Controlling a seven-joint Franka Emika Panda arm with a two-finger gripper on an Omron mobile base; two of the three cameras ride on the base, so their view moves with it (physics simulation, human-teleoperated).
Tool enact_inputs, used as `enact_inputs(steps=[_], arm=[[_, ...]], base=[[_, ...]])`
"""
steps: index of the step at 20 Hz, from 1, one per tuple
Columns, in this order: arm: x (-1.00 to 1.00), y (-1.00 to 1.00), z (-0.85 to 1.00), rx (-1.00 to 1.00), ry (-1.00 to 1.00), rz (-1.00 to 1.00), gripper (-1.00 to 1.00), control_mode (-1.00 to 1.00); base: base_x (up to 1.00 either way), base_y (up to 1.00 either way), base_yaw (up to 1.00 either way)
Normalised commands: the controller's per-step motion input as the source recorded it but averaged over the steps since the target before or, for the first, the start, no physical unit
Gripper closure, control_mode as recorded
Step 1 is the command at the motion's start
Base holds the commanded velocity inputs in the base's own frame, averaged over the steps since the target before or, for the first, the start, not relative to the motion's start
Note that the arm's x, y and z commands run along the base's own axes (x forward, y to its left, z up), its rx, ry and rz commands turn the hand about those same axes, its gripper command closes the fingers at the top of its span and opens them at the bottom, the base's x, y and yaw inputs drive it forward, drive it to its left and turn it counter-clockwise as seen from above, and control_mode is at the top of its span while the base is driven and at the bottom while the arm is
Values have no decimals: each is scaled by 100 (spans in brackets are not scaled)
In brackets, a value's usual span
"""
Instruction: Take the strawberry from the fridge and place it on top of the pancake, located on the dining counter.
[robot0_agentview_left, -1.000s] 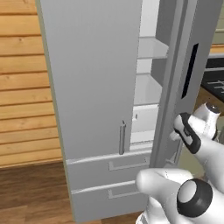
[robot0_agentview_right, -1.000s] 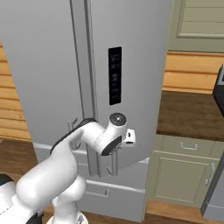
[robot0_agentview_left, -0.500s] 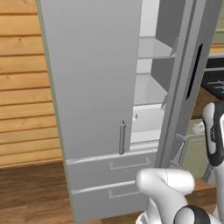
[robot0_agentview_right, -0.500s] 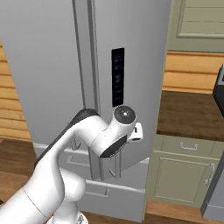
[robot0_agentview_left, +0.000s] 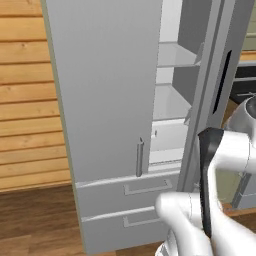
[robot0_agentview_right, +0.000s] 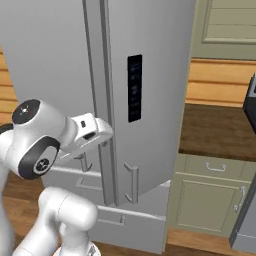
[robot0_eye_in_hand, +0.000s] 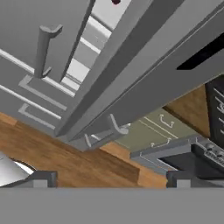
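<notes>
Fridge (robot0_agentview_left: 105, 90) right door (robot0_agentview_right: 155, 100) stands ajar; I judge door-opening the step in hand, unfinished. Gripper (robot0_eye_in_hand: 111, 178) released, empty, low by the door's edge. A dark red speck (robot0_eye_in_hand: 115, 1) inside may be the strawberry. Next: swing the door wider, then reach in.

1. Wood-plank wall (robot0_agentview_left: 25, 100) in light horizontal boards.
2. Darker brown wood floor (robot0_agentview_left: 35, 220) below.
3. Olive cabinets (robot0_agentview_right: 210, 200) with a dark wood top (robot0_agentview_right: 215, 135).
4. Pale upper cabinet (robot0_agentview_right: 225, 27) above a plank backsplash (robot0_agentview_right: 220, 82).
</notes>
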Motion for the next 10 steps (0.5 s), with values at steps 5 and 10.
enact_inputs(steps=[5, 10], arm=[[-18, 100, 72, -73, 5, 0, -100, -100], [54, 88, 30, -81, 15, -2, -100, -100]], base=[[0, 0, 0], [0, 0, 0]])
